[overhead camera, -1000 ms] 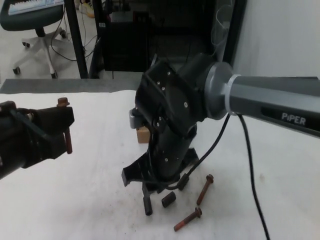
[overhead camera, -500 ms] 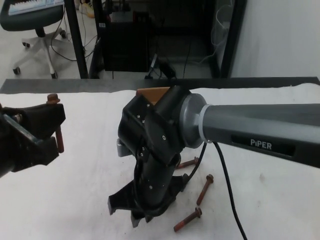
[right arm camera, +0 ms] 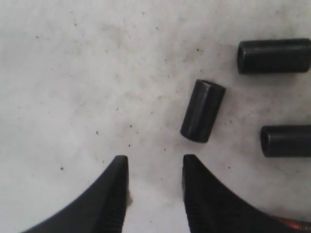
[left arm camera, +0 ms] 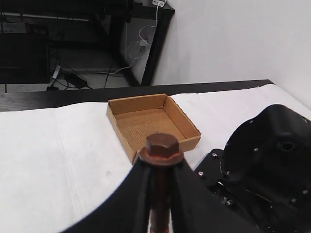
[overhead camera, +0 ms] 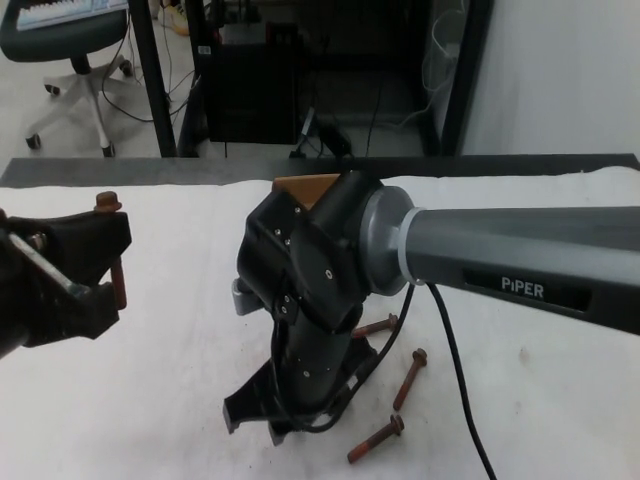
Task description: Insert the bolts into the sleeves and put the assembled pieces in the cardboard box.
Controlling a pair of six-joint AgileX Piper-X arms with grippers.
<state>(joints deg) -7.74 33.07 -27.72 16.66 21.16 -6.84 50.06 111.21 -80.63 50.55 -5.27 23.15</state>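
**A:** Where was the bolt [left arm camera: 164,148]?

**B:** It stood upright in the left claw [left arm camera: 161,166]. The fingers were closed on its shank, with the head poking out above them. It was held over the desk [overhead camera: 150,400], and the cardboard box [left arm camera: 146,121] sat open beyond it, apart from it.

**A:** And the sleeves?

**B:** Three black sleeves [right arm camera: 273,56] lay on the desk under the right claw [right arm camera: 154,162]. The nearest sleeve [right arm camera: 202,111] lay just past the fingertips, not between them. That claw was partly open and held nothing.

**A:** Anything else?

**B:** Three loose bolts [overhead camera: 408,378] lay on the desk near that claw.
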